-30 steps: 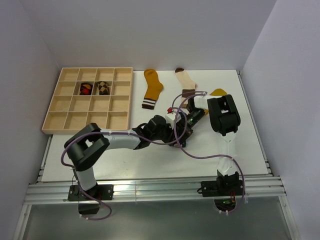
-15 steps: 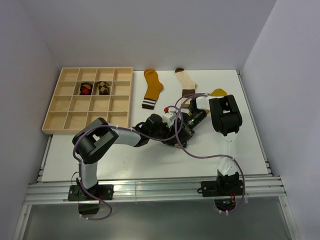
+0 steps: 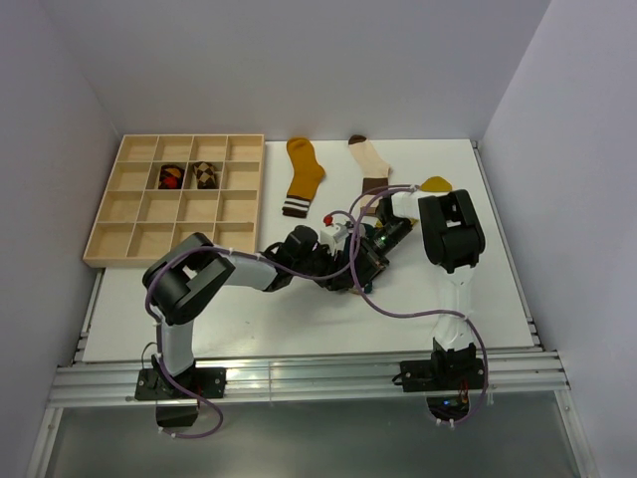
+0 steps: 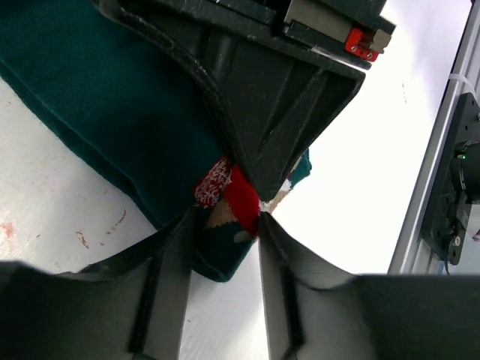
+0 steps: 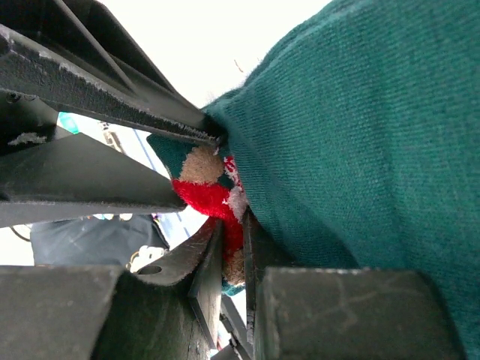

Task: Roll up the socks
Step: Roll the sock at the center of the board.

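Left claw [image 4: 225, 217]: fingers partway apart, one on each side of the folded end of a teal knitted sock [image 4: 97, 97], both touching it. That end shows a red-and-cream pattern.

Right claw [image 5: 231, 225]: comes in from the opposite side, tip to tip with the left claw. Its fingers are almost together and pinch the same patterned edge of the teal knitted sock [image 5: 360, 150]. The rest of the sock lies flat on the table, spreading away from the two claws.

Surface: a white table [image 3: 299, 319] with a few faint reddish marks in the left wrist view. The claws meet near its middle.
- At the far edge, well apart from the claws, lie a mustard fabric sock with a striped cuff [image 3: 303, 177] and a cream sock with brown bands [image 3: 371, 164].
- A light wooden tray of square compartments [image 3: 134, 214] sits at the far left. Two rolled brown patterned socks [image 3: 172, 176] [image 3: 205, 174] fill neighbouring compartments in its second row.

Room: plain pale walls on three sides, and a metal rail [image 3: 299, 383] along the near edge.

Hard to make out:
- From above, the arms and purple cables hide nearly all of the teal sock.
- Only a yellow scrap of fabric [image 3: 435, 183] shows behind the right arm.
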Robot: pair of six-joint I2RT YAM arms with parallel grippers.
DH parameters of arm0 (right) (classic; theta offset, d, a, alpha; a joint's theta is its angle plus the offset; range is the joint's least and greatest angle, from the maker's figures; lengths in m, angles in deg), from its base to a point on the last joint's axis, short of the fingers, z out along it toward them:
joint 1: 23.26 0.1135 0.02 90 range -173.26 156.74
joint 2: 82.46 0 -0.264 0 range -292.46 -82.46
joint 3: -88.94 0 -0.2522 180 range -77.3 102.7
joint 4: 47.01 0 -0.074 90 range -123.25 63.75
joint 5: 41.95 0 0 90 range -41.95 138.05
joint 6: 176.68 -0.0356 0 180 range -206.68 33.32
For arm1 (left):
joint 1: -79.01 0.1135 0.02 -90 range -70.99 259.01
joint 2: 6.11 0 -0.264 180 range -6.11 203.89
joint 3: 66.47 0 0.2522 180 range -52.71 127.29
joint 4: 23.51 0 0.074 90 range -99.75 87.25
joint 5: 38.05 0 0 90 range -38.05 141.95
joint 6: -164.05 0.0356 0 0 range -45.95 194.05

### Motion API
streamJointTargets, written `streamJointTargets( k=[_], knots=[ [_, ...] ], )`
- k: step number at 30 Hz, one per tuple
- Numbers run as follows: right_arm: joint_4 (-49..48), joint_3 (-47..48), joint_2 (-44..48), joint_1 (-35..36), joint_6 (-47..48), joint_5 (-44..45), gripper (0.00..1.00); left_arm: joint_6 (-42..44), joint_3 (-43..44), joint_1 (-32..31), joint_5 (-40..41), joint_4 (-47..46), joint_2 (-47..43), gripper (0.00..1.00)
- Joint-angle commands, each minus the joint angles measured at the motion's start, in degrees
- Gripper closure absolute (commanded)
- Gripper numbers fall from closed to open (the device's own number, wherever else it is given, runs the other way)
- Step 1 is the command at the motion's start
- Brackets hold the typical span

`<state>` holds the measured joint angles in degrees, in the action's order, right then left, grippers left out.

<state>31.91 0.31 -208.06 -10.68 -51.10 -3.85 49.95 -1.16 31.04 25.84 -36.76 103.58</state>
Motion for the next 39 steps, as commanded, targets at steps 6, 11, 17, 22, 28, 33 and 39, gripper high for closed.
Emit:
streamJointTargets(
  k=[6, 11, 17, 22, 28, 33, 39],
  knots=[
    [-8.6, -1.0, 3.1, -0.9, -2.6, 7.6, 0.84, -4.9, 2.1, 0.0, 2.8, 4.1, 1.1, 0.88],
    [-13.3, -2.8, 7.1, -1.0, -4.9, 10.5, 0.57, -11.4, 6.9, -1.7, 13.1, 16.3, 0.4, 1.0],
    [-18.1, -4.5, 17.5, -1.4, -3.6, 10.2, 0.38, -21.7, 8.1, -1.7, 14.4, 31.5, -2.1, 1.0],
    [-23.3, -8.9, 25.1, -3.3, -3.2, 9.5, 0.37, -26.0, 3.9, -0.2, 2.3, 32.5, -4.7, 1.0],
    [-31.8, -20.7, 38.2, -3.3, 4.5, 10.8, 0.38, -27.9, 3.0, 3.4, -6.3, 36.0, -3.9, 1.0],
    [-42.6, -36.4, 51.5, 4.6, 10.6, 18.8, 0.38, -27.9, 5.3, 6.0, -9.8, 39.5, 0.2, 1.0],
    [-56.3, -50.7, 68.4, 20.1, 12.2, 27.6, 0.31, -27.5, 9.5, 7.3, -12.6, 44.9, 4.3, 1.0]
  ],
)
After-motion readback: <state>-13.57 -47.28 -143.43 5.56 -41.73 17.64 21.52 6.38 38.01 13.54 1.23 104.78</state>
